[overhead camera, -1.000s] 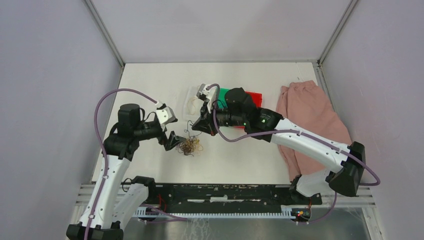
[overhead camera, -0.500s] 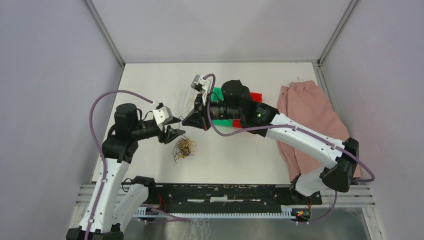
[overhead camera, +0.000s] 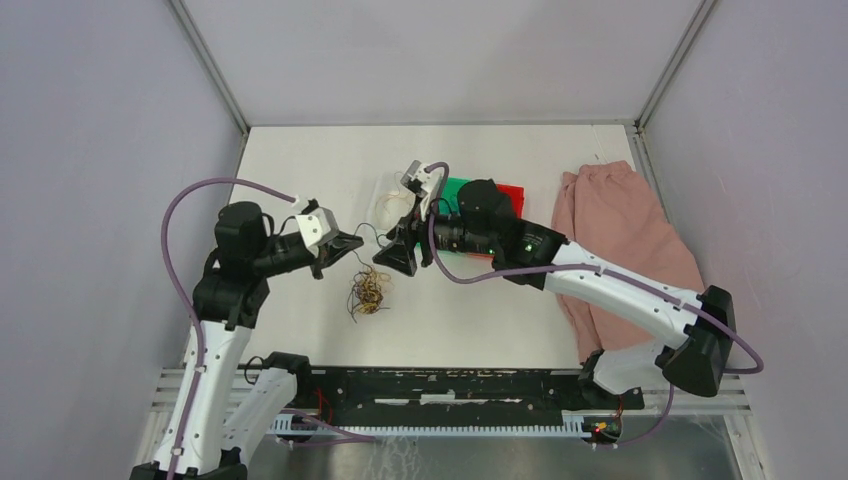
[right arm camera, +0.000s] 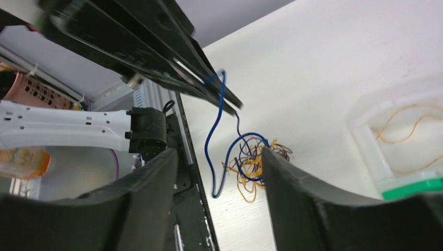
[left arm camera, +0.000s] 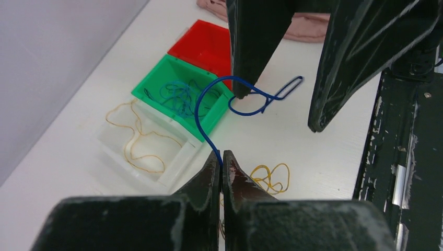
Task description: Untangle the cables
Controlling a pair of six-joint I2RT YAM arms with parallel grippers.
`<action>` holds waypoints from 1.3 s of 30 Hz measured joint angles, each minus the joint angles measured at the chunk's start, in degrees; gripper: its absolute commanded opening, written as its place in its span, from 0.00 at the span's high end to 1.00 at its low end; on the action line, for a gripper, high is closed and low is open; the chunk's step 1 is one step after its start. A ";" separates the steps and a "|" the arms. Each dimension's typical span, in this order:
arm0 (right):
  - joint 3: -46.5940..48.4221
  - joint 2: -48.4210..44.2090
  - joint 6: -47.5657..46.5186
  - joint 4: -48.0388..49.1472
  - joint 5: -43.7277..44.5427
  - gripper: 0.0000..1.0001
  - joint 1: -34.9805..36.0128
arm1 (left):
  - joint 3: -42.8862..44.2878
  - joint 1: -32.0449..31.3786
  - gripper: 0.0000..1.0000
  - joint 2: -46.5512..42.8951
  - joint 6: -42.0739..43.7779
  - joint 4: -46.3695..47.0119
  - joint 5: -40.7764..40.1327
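While a curly, hair-thin blue cable is being pinched by the closed left gripper, its loop is being touched by one finger of the wide-parted right gripper. The wiry tangle on the table is being partly hidden by the fingers in the wrist views. In the green bin blue strands are being held, and in the clear tray a yellow-tan strand.

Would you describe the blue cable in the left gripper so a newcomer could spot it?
Above the white table, find the left gripper near the tangled pile. The blue cable rises from its shut tips: the only strand held aloft.
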 measured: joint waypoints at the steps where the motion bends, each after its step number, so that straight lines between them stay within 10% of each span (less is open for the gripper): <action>1: -1.31 -0.63 -0.02 0.61 1.11 0.25 0.00 | 0.98 0.00 0.97 0.13 -0.02 0.07 0.07; 22: -6.64 13.84 7.63 25.68 0.50 0.33 0.00 | 12.61 0.00 0.97 1.97 -1.14 1.29 1.86; 39: -6.64 20.55 9.92 24.02 8.39 0.37 0.20 | 22.45 0.00 0.97 8.28 -6.34 7.50 1.97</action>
